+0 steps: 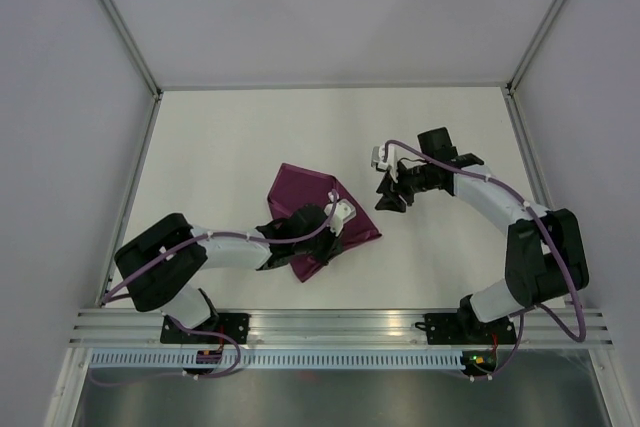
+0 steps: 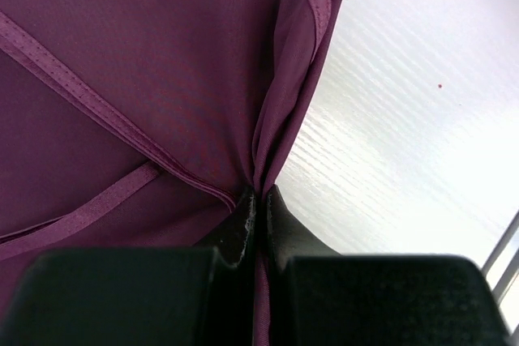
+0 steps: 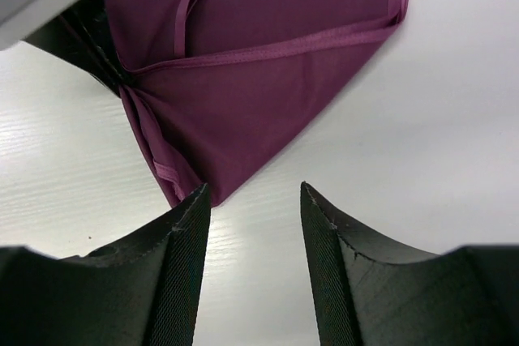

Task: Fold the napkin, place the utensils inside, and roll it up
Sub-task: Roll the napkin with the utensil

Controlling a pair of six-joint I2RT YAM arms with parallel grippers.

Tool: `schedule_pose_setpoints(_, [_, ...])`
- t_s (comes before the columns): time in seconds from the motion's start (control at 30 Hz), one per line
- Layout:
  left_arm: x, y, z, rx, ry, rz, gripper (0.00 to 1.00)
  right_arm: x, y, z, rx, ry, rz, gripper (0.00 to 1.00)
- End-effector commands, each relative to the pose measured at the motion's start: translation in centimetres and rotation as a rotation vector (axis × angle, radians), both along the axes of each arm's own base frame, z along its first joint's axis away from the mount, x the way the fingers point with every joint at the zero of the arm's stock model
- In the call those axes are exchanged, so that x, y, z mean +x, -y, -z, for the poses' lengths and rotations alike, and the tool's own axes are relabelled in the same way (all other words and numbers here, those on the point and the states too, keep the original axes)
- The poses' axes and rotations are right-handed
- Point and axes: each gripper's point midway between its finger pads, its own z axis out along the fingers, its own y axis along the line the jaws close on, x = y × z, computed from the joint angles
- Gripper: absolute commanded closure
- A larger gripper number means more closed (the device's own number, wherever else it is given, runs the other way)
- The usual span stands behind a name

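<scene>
The dark magenta napkin lies partly folded in the middle of the white table. My left gripper is shut on a gathered edge of the napkin, the cloth pinched between its black fingers. My right gripper is open and empty just right of the napkin. In the right wrist view its fingertips frame bare table, with a napkin corner just beyond the left tip. No utensils show in any view.
The white table is walled by grey panels at the back and sides. An aluminium rail runs along the near edge by the arm bases.
</scene>
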Motion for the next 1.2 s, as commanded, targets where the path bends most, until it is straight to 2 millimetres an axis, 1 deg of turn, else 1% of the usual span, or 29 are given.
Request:
schedule_pose_setpoints(0.0, [-2.2,0.0,1.7,0.015,-0.138,0.031,0.98,-1.2,-1.5,-2.7,0.092,0.19,-0.176,0.45])
schedule_pose_setpoints(0.03, [-2.4,0.0,1.7,0.006,-0.156,0.033,0.98,-2.2,-1.8,-2.2,0.092,0.191,-0.198,0.45])
schedule_pose_setpoints(0.07, [-2.5,-0.1,2.0,0.0,-0.174,0.032,0.98,-2.6,-1.9,-2.5,0.092,0.221,-0.208,0.45])
schedule_pose_setpoints(0.1, [-2.8,-0.1,1.9,-0.015,-0.191,0.042,0.98,-3.6,-1.8,-1.6,0.08,0.221,-0.224,0.45])
schedule_pose_setpoints(0.13, [-3.0,-0.3,2.2,-0.017,-0.208,0.039,0.98,-4.3,-2.6,-1.4,0.074,0.25,-0.252,0.44])
schedule_pose_setpoints(0.17, [-2.9,-0.3,2.1,-0.028,-0.217,0.035,0.98,-4.7,-2.6,-1.7,0.052,0.297,-0.256,0.44])
schedule_pose_setpoints(0.2, [-3.3,-0.3,2.0,-0.044,-0.241,0.053,0.98,-5.7,-2.8,-0.6,0.036,0.303,-0.284,0.44])
schedule_pose_setpoints(0.23, [-3.2,-0.5,2.1,-0.05,-0.259,0.043,0.98,-7.2,-3.5,-0.2,0.029,0.283,-0.331,0.45])
schedule_pose_setpoints(0.27, [-3.2,-0.5,2.0,-0.056,-0.268,0.044,0.98,-7.5,-3.8,0.2,0.024,0.276,-0.345,0.45])
schedule_pose_setpoints(0.3, [-3.5,-0.5,2.0,-0.065,-0.291,0.055,0.98,-7.9,-3.7,1.2,-0.001,0.265,-0.344,0.45])
schedule_pose_setpoints(0.33, [-3.6,-0.5,2.0,-0.073,-0.302,0.052,0.98,-8.3,-4.3,1.4,-0.003,0.292,-0.368,0.45])
schedule_pose_setpoints(0.37, [-3.4,-0.6,2.0,-0.078,-0.311,0.047,0.98,-8.6,-4.4,1.4,-0.006,0.31,-0.374,0.45])
schedule_pose_setpoints(0.4, [-3.6,-0.5,1.9,-0.084,-0.326,0.054,0.98,-9.0,-4.5,1.8,-0.01,0.307,-0.38,0.44])
schedule_pose_setpoints(0.43, [-3.7,-0.6,2.1,-0.084,-0.343,0.051,0.98,-9.1,-5.0,1.8,-0.007,0.313,-0.384,0.44])
schedule_pose_setpoints(0.5, [-3.7,-0.6,2.2,-0.092,-0.367,0.053,0.98,-9.1,-5.4,2.1,-0.012,0.33,-0.381,0.44])
schedule_pose_setpoints(0.53, [-3.8,-0.6,2.5,-0.086,-0.382,0.052,0.98,-9.4,-5.5,2.7,-0.028,0.354,-0.387,0.44])
schedule_pose_setpoints(0.57, [-3.6,-0.5,2.5,-0.087,-0.387,0.051,0.98,-9.6,-5.6,2.8,-0.033,0.364,-0.39,0.44])
schedule_pose_setpoints(0.6, [-3.7,-0.4,2.5,-0.09,-0.397,0.058,0.98,-10.2,-5.6,3.5,-0.045,0.363,-0.4,0.44])
schedule_pose_setpoints(0.63, [-3.7,-0.4,2.7,-0.086,-0.406,0.057,0.98,-10.4,-6.2,3.6,-0.04,0.386,-0.412,0.44])
schedule_pose_setpoints(0.7, [-3.7,-0.2,2.8,-0.088,-0.421,0.065,0.98,-10.3,-6.3,4.2,-0.074,0.414,-0.397,0.44])
schedule_pose_setpoints(0.73, [-3.7,-0.2,2.9,-0.088,-0.426,0.065,0.98,-10.7,-6.8,4.4,-0.07,0.445,-0.409,0.44])
schedule_pose_setpoints(0.77, [-3.7,-0.1,3.1,-0.084,-0.432,0.064,0.98,-10.4,-6.6,4.7,-0.093,0.468,-0.394,0.44])
schedule_pose_setpoints(0.8, [-3.7,0.0,3.1,-0.086,-0.436,0.068,0.98,-10.7,-6.5,5.3,-0.103,0.475,-0.402,0.43])
schedule_pose_setpoints(0.93, [-3.7,0.1,3.2,-0.092,-0.45,0.071,0.98,-11.0,-7.3,5.4,-0.114,0.526,-0.412,0.43])
schedule_pose_setpoints(1.0, [-3.8,0.1,3.2,-0.095,-0.453,0.075,0.98,-10.8,-7.2,6.0,-0.157,0.545,-0.409,0.43])
schedule_pose_setpoints(1.03, [-3.7,0.2,3.1,-0.1,-0.454,0.076,0.98,-11.0,-7.5,6.2,-0.16,0.558,-0.418,0.43])
schedule_pose_setpoints(1.1, [-3.9,0.2,3.1,-0.101,-0.465,0.081,0.98,-10.7,-7.5,6.5,-0.178,0.569,-0.413,0.44])
schedule_pose_setpoints(1.17, [-3.9,0.1,3.1,-0.104,-0.471,0.083,0.98,-11.0,-7.5,6.8,-0.189,0.573,-0.427,0.46])
